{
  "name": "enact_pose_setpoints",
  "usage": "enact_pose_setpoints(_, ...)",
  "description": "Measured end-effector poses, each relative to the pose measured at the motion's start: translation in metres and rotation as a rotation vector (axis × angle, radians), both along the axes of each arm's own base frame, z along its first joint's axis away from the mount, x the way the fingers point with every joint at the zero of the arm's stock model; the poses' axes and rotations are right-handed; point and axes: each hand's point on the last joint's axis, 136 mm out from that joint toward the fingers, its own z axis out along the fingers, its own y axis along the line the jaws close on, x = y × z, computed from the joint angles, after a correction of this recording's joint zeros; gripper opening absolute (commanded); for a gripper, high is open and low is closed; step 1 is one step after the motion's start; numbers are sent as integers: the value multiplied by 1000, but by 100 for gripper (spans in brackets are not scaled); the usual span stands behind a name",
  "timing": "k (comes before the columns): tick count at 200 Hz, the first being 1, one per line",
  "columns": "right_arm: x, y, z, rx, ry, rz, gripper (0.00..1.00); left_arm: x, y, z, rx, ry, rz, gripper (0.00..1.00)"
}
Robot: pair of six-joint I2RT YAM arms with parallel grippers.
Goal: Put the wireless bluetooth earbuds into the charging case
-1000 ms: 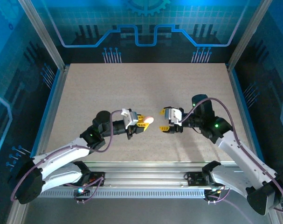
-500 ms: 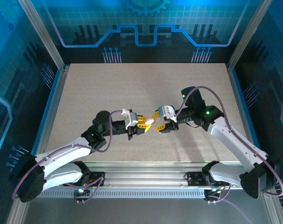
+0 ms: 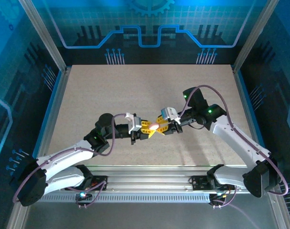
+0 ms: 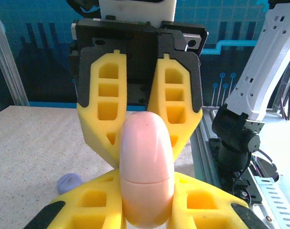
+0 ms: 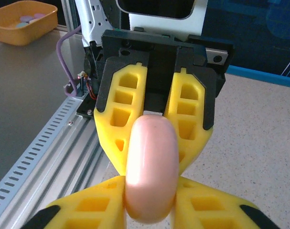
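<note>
Having swung in since earlier, the right pincer [image 3: 161, 127] pinches the pink charging case [image 3: 155, 126], which the left pincer [image 3: 148, 130] also clamps.

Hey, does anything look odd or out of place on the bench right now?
One thing: the pink case is pinched by both the left gripper and the right gripper at once, off the table, and its seam looks shut. A small lilac piece lies loose on the table below.
</note>
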Motion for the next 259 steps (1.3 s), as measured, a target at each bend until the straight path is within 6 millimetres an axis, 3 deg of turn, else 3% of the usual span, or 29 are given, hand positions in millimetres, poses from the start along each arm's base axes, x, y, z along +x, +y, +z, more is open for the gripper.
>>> enact_pose_setpoints(46, 1, -1, -3, -13, 7, -6, 14, 1, 1, -3, -1, 1, 10, 34)
enact_pose_setpoints(92, 4, -2, -9, -49, 6, -31, 15, 12, 4, -4, -10, -13, 79, 67)
enact_pose_setpoints(166, 27, -14, -51, -235, 112, -160, 16, 38, 21, -31, 20, 21, 242, 81)
enact_pose_setpoints(207, 49, -23, -57, -296, 170, -239, 16, 62, 34, -57, 32, 89, 350, 86)
enact_pose_setpoints(259, 75, -34, -70, -384, 249, -349, 18, 88, 43, -71, 15, 139, 457, 91)
